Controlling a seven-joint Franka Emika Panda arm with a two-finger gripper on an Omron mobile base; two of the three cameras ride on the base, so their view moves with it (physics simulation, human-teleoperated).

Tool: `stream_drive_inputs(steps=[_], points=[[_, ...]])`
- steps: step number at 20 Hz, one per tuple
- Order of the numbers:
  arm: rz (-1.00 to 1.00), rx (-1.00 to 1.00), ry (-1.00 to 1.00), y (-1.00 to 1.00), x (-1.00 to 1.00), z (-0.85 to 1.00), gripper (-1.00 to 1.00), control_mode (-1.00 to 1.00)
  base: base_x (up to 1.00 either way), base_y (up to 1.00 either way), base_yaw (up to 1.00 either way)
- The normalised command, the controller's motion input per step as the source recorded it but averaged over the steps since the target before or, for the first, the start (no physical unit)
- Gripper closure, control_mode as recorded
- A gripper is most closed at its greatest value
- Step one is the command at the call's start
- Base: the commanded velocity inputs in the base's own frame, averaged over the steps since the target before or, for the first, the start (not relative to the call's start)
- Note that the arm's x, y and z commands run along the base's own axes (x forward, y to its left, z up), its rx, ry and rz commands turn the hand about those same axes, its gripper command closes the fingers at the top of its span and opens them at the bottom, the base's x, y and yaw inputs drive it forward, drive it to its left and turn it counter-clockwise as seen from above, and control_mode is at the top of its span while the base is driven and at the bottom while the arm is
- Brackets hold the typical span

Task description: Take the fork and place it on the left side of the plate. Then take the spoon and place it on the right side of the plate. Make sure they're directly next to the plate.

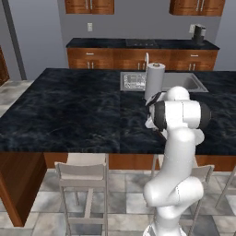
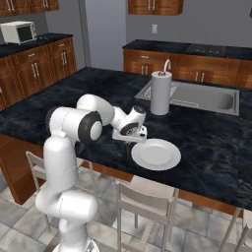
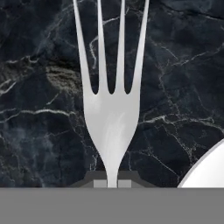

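Dark marbled stone covers a kitchen island counter (image 2: 206, 138), with wooden cabinets and a second counter along the far wall. Set into the island on its far side is a steel sink (image 2: 197, 97), and a white paper towel roll (image 2: 160, 93) stands upright just beside it. Near the front edge lies the white plate (image 2: 156, 154). Just left of the plate, the gripper (image 2: 129, 146) points down at the counter, its jaws closed tight on the fork (image 3: 111, 118). Seen from the hand, the silver tines hang over bare stone, with the plate's rim close at the lower right.
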Motion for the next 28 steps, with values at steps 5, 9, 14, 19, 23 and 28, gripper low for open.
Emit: stream_drive_inputs(steps=[5,9,14,19,23,28], points=[[-0.05,0.0,0.0,0.0,0.09,-0.28,1.0,-1.0,0.0,0.0,0.0],[-0.05,0.0,0.0,0.0,0.11,-0.24,1.0,-1.0,0.0,0.0,0.0],[-0.04,0.0,0.0,0.0,0.16,-0.19,1.0,-1.0,0.0,0.0,0.0],[-0.04,0.0,0.0,0.0,0.17,-0.1,-1.0,-1.0,0.0,0.0,0.0],[-0.01,0.0,0.0,0.0,0.02,0.04,-1.0,-1.0,0.0,0.0,0.0],[0.0,0.0,0.0,0.0,0.0,0.19,-1.0,-1.0,0.0,0.0,0.0]])
